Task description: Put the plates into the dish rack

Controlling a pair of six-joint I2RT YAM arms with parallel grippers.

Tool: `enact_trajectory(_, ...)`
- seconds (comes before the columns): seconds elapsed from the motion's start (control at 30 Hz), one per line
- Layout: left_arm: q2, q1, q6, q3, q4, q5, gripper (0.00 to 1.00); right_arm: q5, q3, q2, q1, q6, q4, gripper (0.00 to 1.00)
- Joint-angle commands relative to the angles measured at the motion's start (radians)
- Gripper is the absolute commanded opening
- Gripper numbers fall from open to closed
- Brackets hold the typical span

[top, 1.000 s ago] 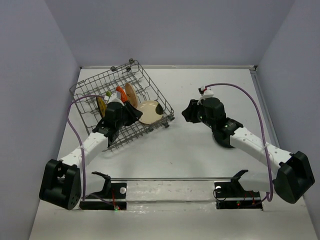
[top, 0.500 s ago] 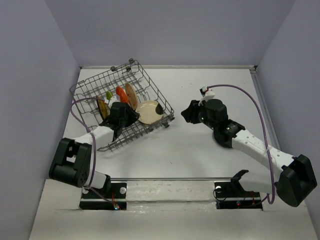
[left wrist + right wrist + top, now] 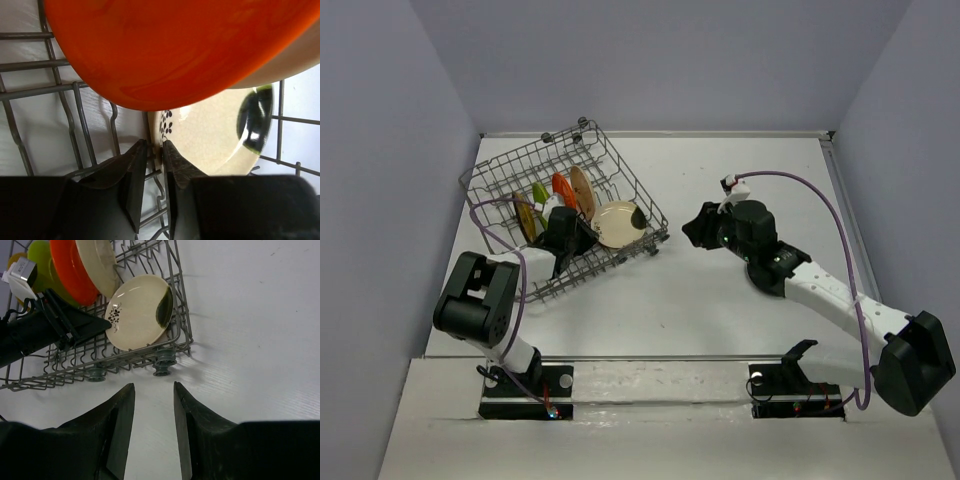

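Top view, dish rack (image 3: 632, 192): grey wire basket with upright tines, set askew on the far left of the white bench (image 3: 750, 180).
Top view, plates: dark gold plate (image 3: 523, 215), lime green plate (image 3: 538, 192), orange plate (image 3: 560, 186) and upright cream plate (image 3: 581, 188) stand on edge in a row among the tines. The leaning cream plate (image 3: 618, 223) tilts in the rack's right corner.
Top view, hands: the left hand (image 3: 584, 230) is inside the rack, just near of the row. The right hand (image 3: 695, 228) is over bare bench, right of the rack.
Left wrist view, left hand: dark fingers nearly clenched, a thin slit between them, closing on the leaning cream plate's rim.
Left wrist view, plates: glossy orange plate fills the top. Below it the leaning cream plate shows a fine crackle glaze, a small dark leaf sprig and a dark green patch.
Right wrist view, right hand: fingers parted, released, empty, above the bench.
Right wrist view, rack: small dark wheels (image 3: 162, 360) under its near rim.
Right wrist view, writing: a white tag (image 3: 20, 272) on the left arm, too small to read.
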Motion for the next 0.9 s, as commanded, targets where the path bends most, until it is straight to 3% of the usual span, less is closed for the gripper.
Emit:
enact_trajectory(0.0,0.019,-0.007,-0.004,0.017,0.081,-0.013,0.29,-0.013,-0.01,-0.025,0.003,0.005,0.066,0.43)
enact_trajectory(0.3,0.016,-0.007,0.002,0.0,0.109,-0.051,0.15,-0.013,-0.006,-0.028,0.003,0.004,0.066,0.43)
enact_trajectory(0.37,0.008,-0.007,0.003,-0.009,0.117,-0.051,0.06,-0.043,-0.006,-0.033,0.003,0.007,0.066,0.43)
enact_trajectory(0.57,-0.062,-0.013,0.0,-0.055,0.17,-0.05,0.06,-0.069,0.0,-0.042,0.003,0.002,0.066,0.43)
enact_trajectory(0.77,-0.229,-0.027,0.008,-0.116,0.207,-0.08,0.06,-0.137,0.005,-0.034,0.003,-0.015,0.089,0.43)
enact_trajectory(0.87,-0.323,-0.034,0.018,-0.138,0.215,-0.106,0.06,-0.18,0.004,-0.031,0.003,-0.022,0.119,0.5)
